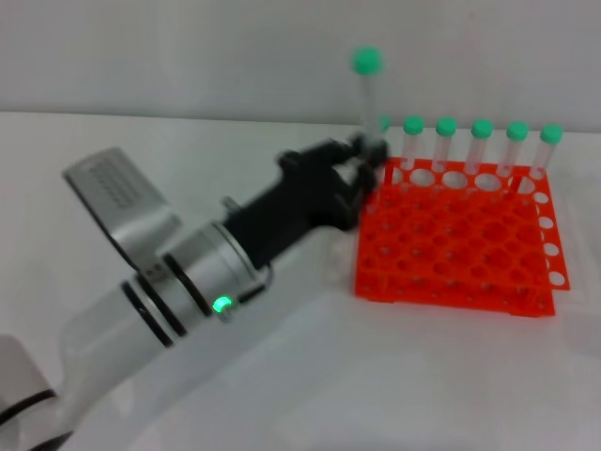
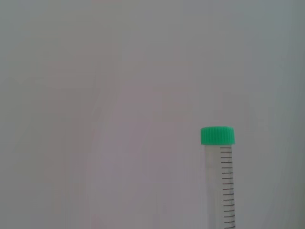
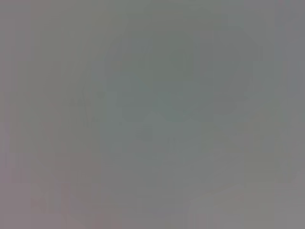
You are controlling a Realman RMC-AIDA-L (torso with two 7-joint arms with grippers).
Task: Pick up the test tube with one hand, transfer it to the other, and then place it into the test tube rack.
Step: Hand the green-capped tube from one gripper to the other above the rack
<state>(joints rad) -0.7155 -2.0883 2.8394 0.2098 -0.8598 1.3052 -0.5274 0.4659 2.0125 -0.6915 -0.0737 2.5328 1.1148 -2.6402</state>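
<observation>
Head view: the left gripper (image 1: 368,162), on a thick white arm w/ black bands and a green light, is reached fwd to the near-left corner of the back row of the test tube rack (image 1: 455,246). Its fingers are clamped on the lower part of the test tube (image 1: 367,94), which is held upright, its green cap well above the caps of the other tubes. The tube's lower end is hidden behind the fingers, but the tube is held clear of the rack, not in a hole. The orange-red rack is set on the white table (image 1: 376,376), to the robot's right of centre. A row of green-capped tubes (image 1: 481,146) is seen standing in the rack's back row. The right gripper is not seen here.

Left wrist view: only the test tube (image 2: 220,181) is shown, upright, w/ green cap and graduation marks, against a plain pale background. No fingers are shown.

Right wrist view: nothing can be made out; a blank grey field only.
</observation>
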